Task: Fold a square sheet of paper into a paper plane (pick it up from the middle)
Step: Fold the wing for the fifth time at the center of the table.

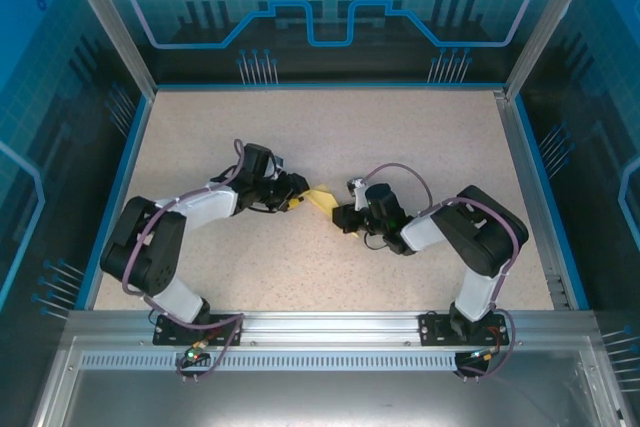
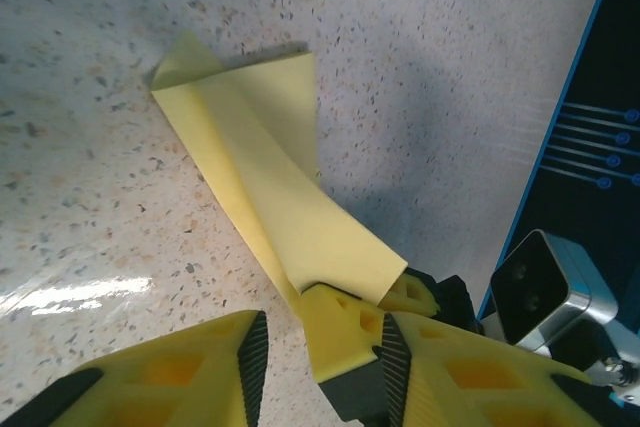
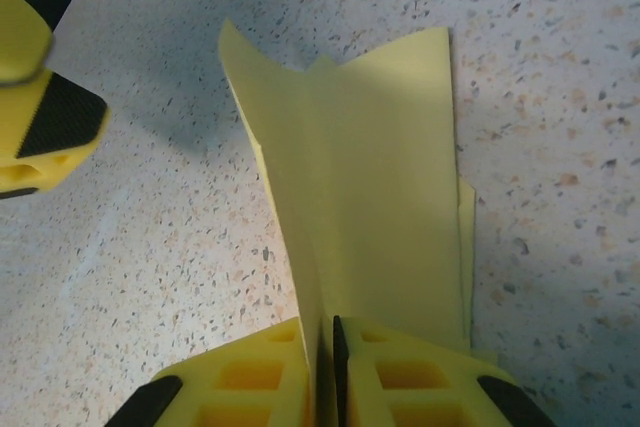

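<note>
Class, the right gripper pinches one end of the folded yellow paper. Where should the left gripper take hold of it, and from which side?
Probably the free end of the folded paper, opposite the right gripper, coming from the side where the left gripper sits. The strip is long and narrow, and that end is unclamped, its layers splaying.

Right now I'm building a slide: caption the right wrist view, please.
Right gripper pinching folded yellow paper, speckled table beneath.

Paper plane (image 1: 320, 200) tiny from overhead, folds unreadable, near end buried inside right hand (image 3: 322, 352), its fingers cropped at bottom edge
</note>
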